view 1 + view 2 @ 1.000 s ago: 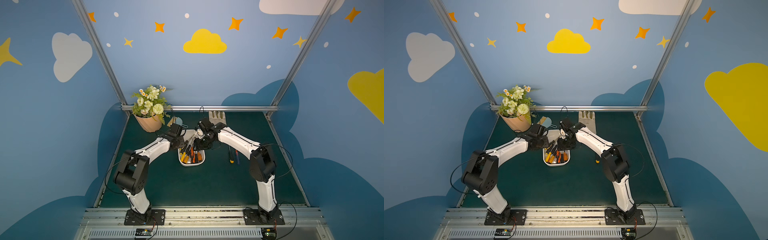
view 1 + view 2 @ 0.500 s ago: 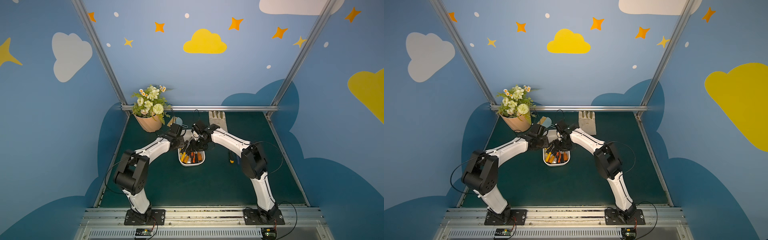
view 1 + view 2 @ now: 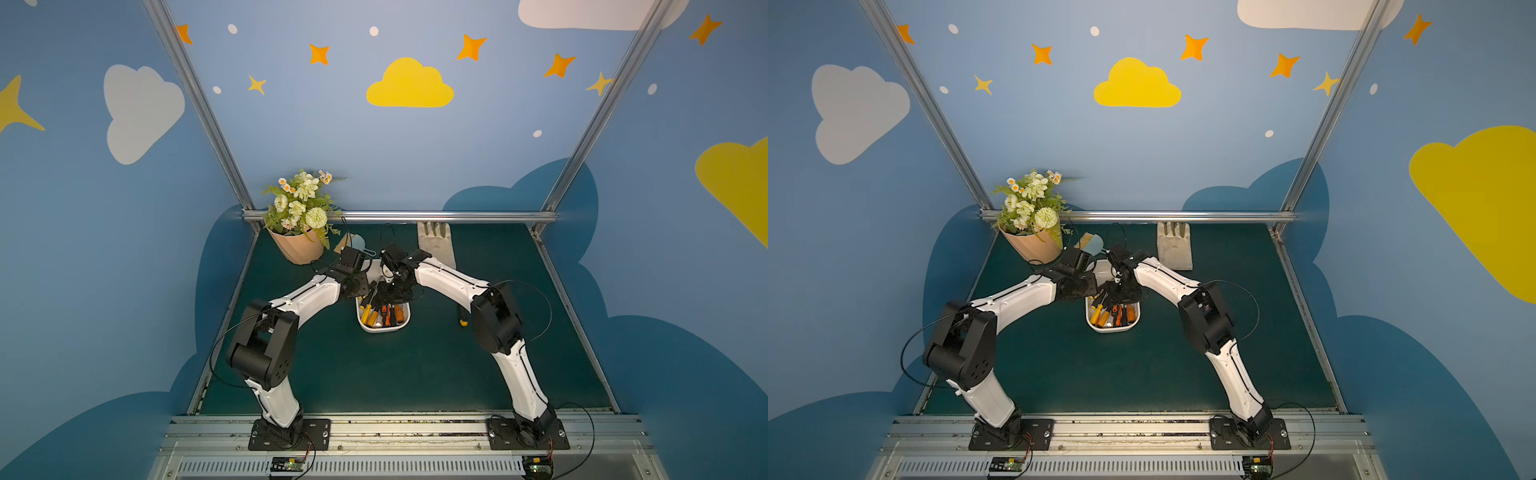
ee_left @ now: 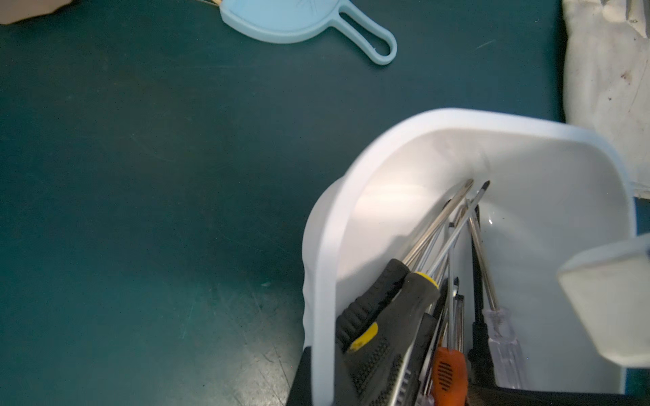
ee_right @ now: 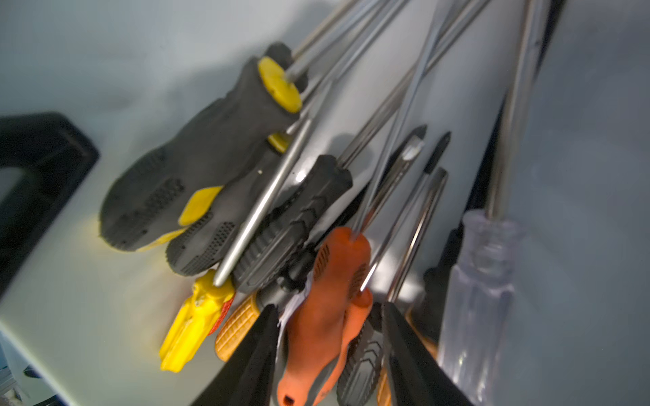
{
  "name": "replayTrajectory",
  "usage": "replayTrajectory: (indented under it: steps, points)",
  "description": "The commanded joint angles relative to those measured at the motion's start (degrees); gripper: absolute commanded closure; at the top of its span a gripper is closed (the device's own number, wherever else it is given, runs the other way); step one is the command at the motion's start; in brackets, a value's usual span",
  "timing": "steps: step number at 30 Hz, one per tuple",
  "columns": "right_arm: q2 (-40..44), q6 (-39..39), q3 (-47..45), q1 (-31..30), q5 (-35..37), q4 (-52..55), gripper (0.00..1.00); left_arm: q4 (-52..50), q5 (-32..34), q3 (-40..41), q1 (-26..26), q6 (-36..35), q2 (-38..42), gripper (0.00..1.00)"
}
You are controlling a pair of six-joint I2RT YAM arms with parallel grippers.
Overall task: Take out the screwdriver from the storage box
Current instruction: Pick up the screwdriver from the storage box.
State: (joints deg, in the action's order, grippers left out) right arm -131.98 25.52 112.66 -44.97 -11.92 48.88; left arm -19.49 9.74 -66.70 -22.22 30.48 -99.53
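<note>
The white storage box sits mid-table and holds several screwdrivers with black, yellow, orange and clear handles. My left gripper is shut on the box's left wall, one black finger outside it. My right gripper reaches down into the box with its jaws apart. They straddle the orange-handled screwdriver and a black ribbed handle beside it. One finger lies close against the orange handle and the other against the black one.
A peach flower pot stands at the back left, with a light blue brush next to it. A white glove lies at the back. Two loose screwdrivers lie on the green mat right of the box.
My right gripper has swung left and dropped into the box over the screwdriver handles, its jaws a little narrower. The left arm has stayed still on the box wall.
</note>
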Motion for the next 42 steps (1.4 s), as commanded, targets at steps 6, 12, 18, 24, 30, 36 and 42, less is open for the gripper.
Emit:
replayTrajectory:
  steps: [6,12,18,24,30,36,42]
  points:
    - [-3.2,-1.5,2.7,-0.5,1.7,5.7,0.59,1.7,-2.3,-2.5,-0.4,1.2,1.3,0.98]
    - [-2.5,-1.7,1.9,-0.6,1.4,5.8,0.79,1.6,-1.9,-2.5,-0.4,1.0,1.4,0.98]
    - [0.5,-2.4,0.7,-0.4,1.9,5.0,0.94,1.4,-1.7,-2.6,-0.3,1.1,1.3,0.98]
    - [4.3,-3.8,-0.6,-0.4,1.8,3.6,1.0,1.0,-1.5,-2.7,-0.3,1.1,1.1,0.98]
    - [9.2,-5.0,-3.0,-0.3,3.0,2.2,1.0,0.7,-1.2,-2.8,-0.2,1.2,1.0,0.98]
    - [13.7,-6.1,-5.0,0.3,4.8,2.0,1.0,0.6,-0.9,-3.0,-0.2,1.2,1.1,0.98]
    - [19.2,-6.6,-8.9,2.6,6.5,2.1,1.0,0.6,-1.1,-2.9,-0.3,1.3,1.2,0.98]
